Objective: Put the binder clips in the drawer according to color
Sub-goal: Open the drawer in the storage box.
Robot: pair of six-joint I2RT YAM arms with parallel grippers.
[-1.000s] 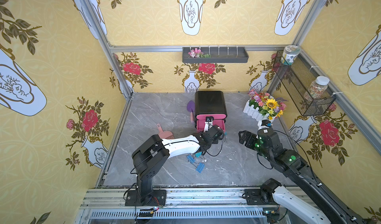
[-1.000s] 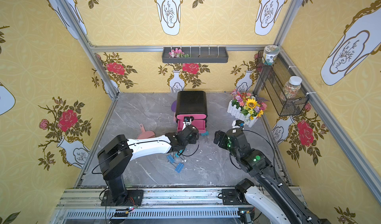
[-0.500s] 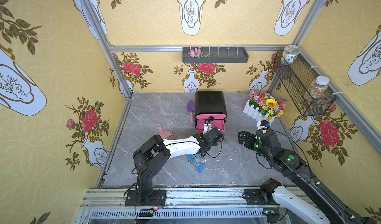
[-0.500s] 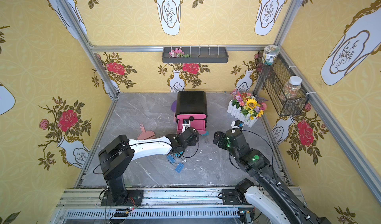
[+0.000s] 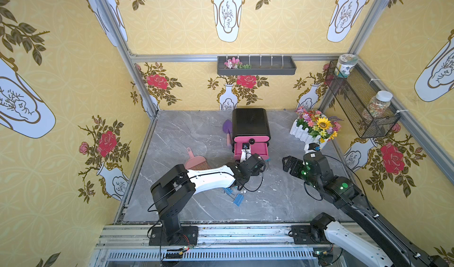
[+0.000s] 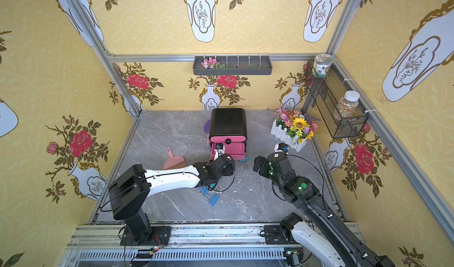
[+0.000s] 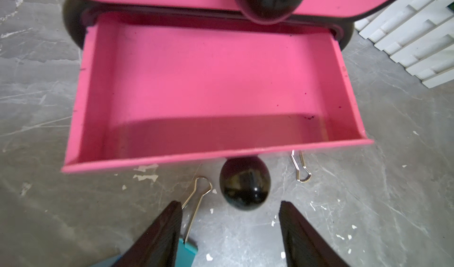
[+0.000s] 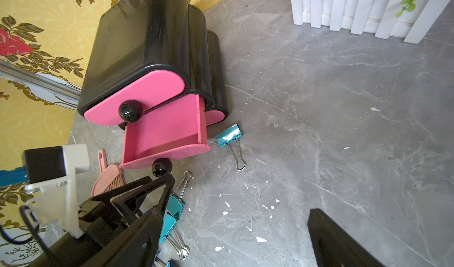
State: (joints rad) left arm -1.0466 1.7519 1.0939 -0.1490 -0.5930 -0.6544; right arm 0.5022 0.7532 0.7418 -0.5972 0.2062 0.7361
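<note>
Pink and bare, the middle drawer [image 7: 216, 86] is standing pulled out in front of me, and my left gripper [image 7: 231, 208] is letting go: a second ago its fingers were partly closed, now they are spreading, with the drawer's knob [image 7: 244, 183] sitting free just ahead of the tips and touching neither. I'm reading that as the opening step finished and the sorting about to start, because nothing is lying inside yet. All the clips [image 8: 175, 205] I can find are resting on the table [image 5: 186, 135]: two teal ones are lying right under my left wrist, one wire handle poking up beside my finger; blue clips [image 5: 238, 199] are lying nearer the front edge; a lone teal clip [image 8: 229, 135] is sitting just beside the drawer's corner. Yellow ones I'm not spotting. My right gripper [image 5: 289, 166] is hanging spread wide and holding nothing, off toward the flower box [image 5: 312, 130]. My own left wrist is covering the pile, the top knob [image 7: 267, 0] is overhanging the drawer's rear, and a brush [image 5: 196, 161] is lying near.
</note>
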